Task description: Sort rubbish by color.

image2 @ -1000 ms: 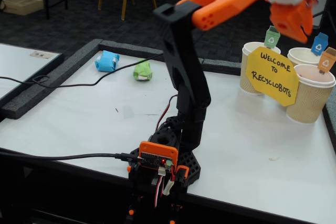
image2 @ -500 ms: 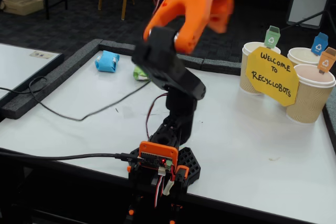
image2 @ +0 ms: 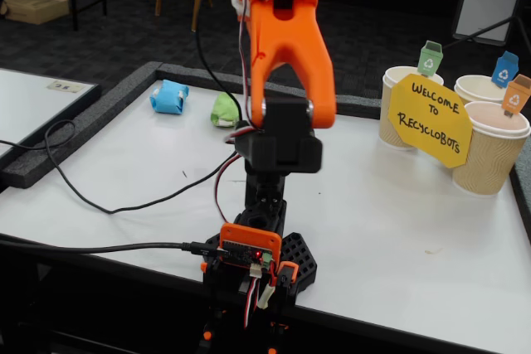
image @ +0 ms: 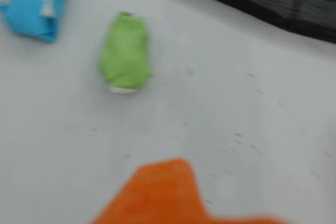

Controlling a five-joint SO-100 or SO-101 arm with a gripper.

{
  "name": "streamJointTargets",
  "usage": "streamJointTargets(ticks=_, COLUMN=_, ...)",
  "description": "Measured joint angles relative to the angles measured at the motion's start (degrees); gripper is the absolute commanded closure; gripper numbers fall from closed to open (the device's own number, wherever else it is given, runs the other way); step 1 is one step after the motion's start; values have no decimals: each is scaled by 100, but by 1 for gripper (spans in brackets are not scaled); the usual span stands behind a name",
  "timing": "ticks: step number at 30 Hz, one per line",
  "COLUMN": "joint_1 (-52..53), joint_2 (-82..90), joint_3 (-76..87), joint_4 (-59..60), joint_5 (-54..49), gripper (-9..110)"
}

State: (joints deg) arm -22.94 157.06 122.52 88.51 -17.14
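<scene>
Two pieces of rubbish lie on the white table near its far edge. They are a light blue wad [image2: 169, 96] [image: 31, 3] and, to its right, a light green wad [image2: 224, 111] [image: 125, 51]. In the fixed view my orange arm [image2: 286, 47] stands upright in front of them and its gripper end is hidden behind the arm. The blurred wrist view looks down on both wads. Only one orange finger [image: 168, 195] shows at the bottom edge, well short of the green wad. Nothing is seen held.
Three paper cups [image2: 400, 105] with coloured recycling tags stand at the right behind a yellow sign [image2: 431, 119]. A black foam border [image2: 75, 134] frames the table. A black cable [image2: 91, 192] loops across the left side. My base [image2: 253, 259] sits at the front edge.
The arm has swung from above the cups at the right over to the left. It now stands upright facing the wads. The cable has shifted on the table.
</scene>
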Motion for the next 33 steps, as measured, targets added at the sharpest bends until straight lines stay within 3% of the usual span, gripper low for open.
streamJointTargets(ticks=9, joint_1=-1248, joint_2=70, joint_3=0, joint_4=0, joint_5=0, gripper=101)
streamJointTargets(ticks=17, joint_1=-1406, joint_2=-70, joint_3=-35, joint_4=0, joint_5=0, gripper=101)
streamJointTargets(ticks=33, joint_1=-1406, joint_2=-5256, joint_3=-2953, joint_4=-272, joint_5=-984, gripper=98)
